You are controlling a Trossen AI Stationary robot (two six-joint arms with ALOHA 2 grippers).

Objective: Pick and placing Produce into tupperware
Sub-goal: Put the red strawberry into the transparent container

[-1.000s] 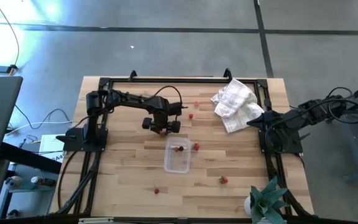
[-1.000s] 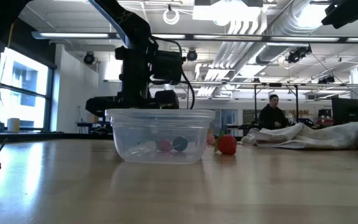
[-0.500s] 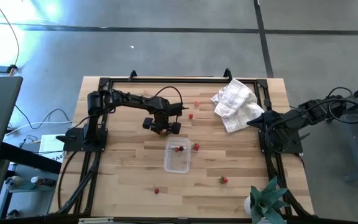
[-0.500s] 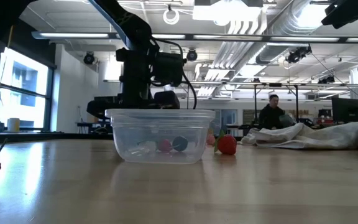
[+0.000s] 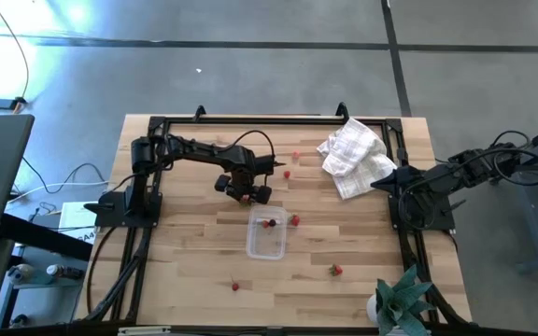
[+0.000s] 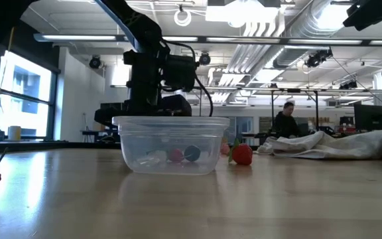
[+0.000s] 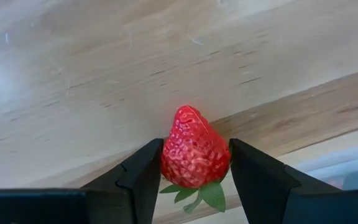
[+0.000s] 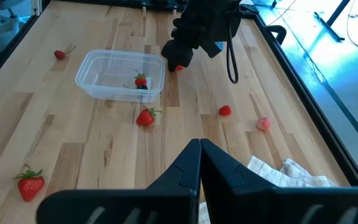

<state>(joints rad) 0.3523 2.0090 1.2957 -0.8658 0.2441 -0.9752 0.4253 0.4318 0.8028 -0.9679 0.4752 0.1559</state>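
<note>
**A:** Wooden butcher-block table (image 5: 185, 252) under a workshop ceiling of pipes and lamps, and a person (image 6: 286, 123) sits far back in the room. What is on the boards?

**B:** Near the middle stands the tupperware (image 5: 266, 233), clear and rectangular. In its far end lie a red berry (image 8: 141, 79) with a green top and a darker piece (image 8: 142, 87) beside it.

**A:** And the loose produce?

**B:** Scattered. One strawberry (image 5: 294, 220) lies just right of the tupperware's far corner. Two more sit farther back, one (image 5: 287, 174) close to the left arm's wrist and a paler one (image 5: 296, 155) beyond it. Near the front edge there is one (image 5: 234, 287) to the left and one with leaves (image 5: 335, 270) to the right.

**A:** Where is the left gripper (image 5: 244, 197)?

**B:** Just beyond the tupperware's far-left corner, above the wood. Its fingers (image 7: 143, 176) are clamped on a strawberry (image 7: 194, 151), pressing its two flanks, green leaves at the wrist end and tip pointing away.

**A:** And the right gripper (image 8: 199, 151)?

**B:** Parked at the right edge of the table, fingers pressed together with nothing between them. A crumpled white checked cloth (image 5: 354, 156) lies at the far right, just beside it, and a small green plant (image 5: 402, 301) stands at the near right corner.
</note>
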